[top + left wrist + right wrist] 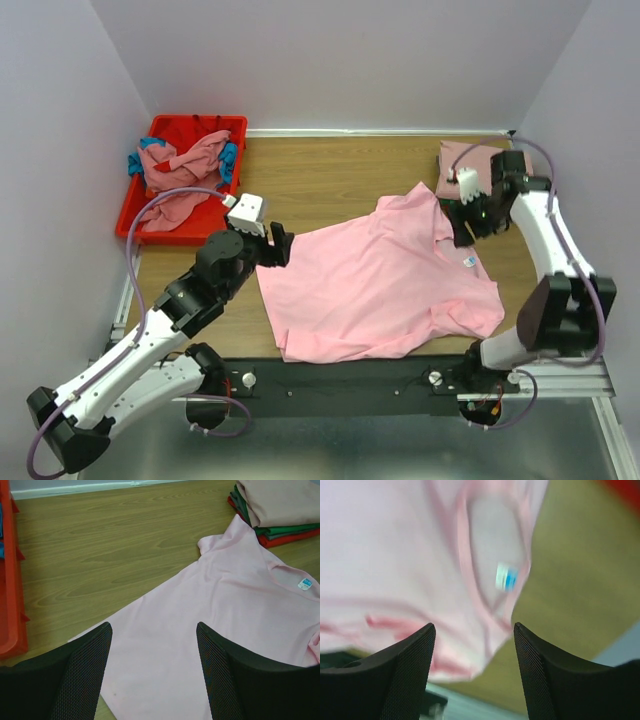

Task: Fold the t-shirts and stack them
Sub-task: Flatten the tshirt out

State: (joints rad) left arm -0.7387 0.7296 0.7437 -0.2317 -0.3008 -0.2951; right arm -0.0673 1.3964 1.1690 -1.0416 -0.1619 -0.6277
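A light pink t-shirt (385, 280) lies spread flat on the wooden table, collar with a blue tag toward the right. It also shows in the left wrist view (225, 620) and, blurred, in the right wrist view (420, 555). A folded stack (462, 165) with a dusty rose shirt on top sits at the back right; green and red layers show under it in the left wrist view (280, 515). My left gripper (277, 247) is open and empty over the shirt's left hem. My right gripper (466, 228) is open and empty above the collar.
A red plastic bin (150, 215) at the back left holds a heap of dusty rose and teal shirts (185, 170). Its red wall shows at the left edge of the left wrist view (10, 580). White walls close in the back and sides.
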